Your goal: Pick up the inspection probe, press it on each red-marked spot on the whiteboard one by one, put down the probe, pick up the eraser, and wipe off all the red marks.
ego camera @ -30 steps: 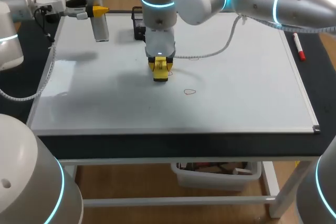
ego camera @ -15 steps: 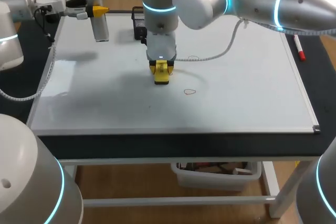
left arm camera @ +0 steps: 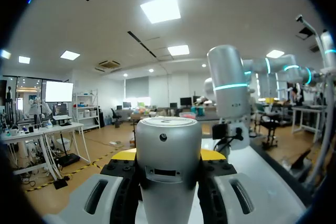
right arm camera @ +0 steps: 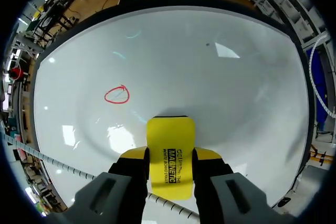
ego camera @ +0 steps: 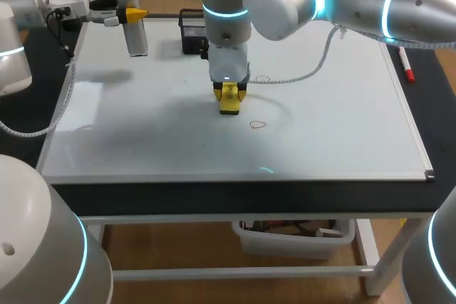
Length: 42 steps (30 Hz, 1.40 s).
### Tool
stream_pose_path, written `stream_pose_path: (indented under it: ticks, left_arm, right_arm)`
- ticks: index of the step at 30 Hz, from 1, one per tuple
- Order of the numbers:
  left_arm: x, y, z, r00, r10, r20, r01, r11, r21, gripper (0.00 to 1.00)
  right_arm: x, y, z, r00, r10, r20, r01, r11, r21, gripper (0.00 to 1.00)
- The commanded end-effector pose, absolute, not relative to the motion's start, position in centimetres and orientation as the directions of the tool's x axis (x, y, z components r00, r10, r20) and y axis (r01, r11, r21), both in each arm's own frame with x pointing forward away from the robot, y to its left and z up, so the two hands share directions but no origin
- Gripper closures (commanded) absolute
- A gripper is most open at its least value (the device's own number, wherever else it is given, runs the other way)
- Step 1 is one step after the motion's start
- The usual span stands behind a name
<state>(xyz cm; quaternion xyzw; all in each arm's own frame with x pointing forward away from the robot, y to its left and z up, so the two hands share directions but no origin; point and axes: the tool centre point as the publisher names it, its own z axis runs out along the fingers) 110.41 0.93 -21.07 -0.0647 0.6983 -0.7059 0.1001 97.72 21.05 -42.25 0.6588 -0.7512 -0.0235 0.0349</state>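
Observation:
The whiteboard (ego camera: 335, 140) covers the table. A yellow eraser (ego camera: 229, 102) rests flat on it near the middle, with my right gripper (ego camera: 229, 96) shut on it. In the right wrist view the eraser (right arm camera: 169, 150) sits between the fingers of the right gripper (right arm camera: 169, 165), and a red circle mark (right arm camera: 116, 95) lies ahead and to one side. From above, one red mark (ego camera: 258, 124) is just right of the eraser and another (ego camera: 262, 78) is farther back. At the board's far left corner my left gripper (ego camera: 130, 14) is shut on the silver inspection probe (ego camera: 136, 35), seen close up as the probe (left arm camera: 168, 145).
A black mesh holder (ego camera: 191, 30) stands at the board's back edge behind the right arm. A red marker (ego camera: 405, 64) lies off the board's right side. A white coiled cable (ego camera: 303, 69) hangs from the right arm over the board.
My right arm has slid the eraser a little to the right across the board, closer to the red marks. The left arm and probe have not moved.

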Motion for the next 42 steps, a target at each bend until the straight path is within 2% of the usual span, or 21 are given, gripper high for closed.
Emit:
stream_pose_path:
  ticks: [1, 22, 32, 42]
  left_arm:
    - [110.4, 0.9, -21.1, -0.972, -0.231, -0.05, 0.053, -0.007, -0.999, 1.0]
    - [110.4, 0.9, -21.1, -0.972, -0.231, -0.05, 0.053, -0.007, -0.999, 1.0]
    - [110.4, 0.9, -21.1, -0.972, -0.231, -0.05, 0.053, -0.007, -0.999, 1.0]
    - [110.4, 0.9, -21.1, -0.972, -0.231, -0.05, 0.053, -0.007, -0.999, 1.0]
  right_arm:
    - [97.3, 19.5, -42.3, -0.134, -0.991, 0.014, -0.988, 0.134, 0.071, 1.0]
    - [98.8, 15.9, -38.8, -0.143, -0.989, 0.047, -0.989, 0.144, 0.039, 1.0]
    - [99.8, 9.7, -36.7, -0.283, -0.959, 0.029, -0.959, 0.282, -0.016, 1.0]
    - [99.0, 1.5, -35.0, -0.443, -0.896, -0.016, -0.896, 0.443, -0.033, 1.0]
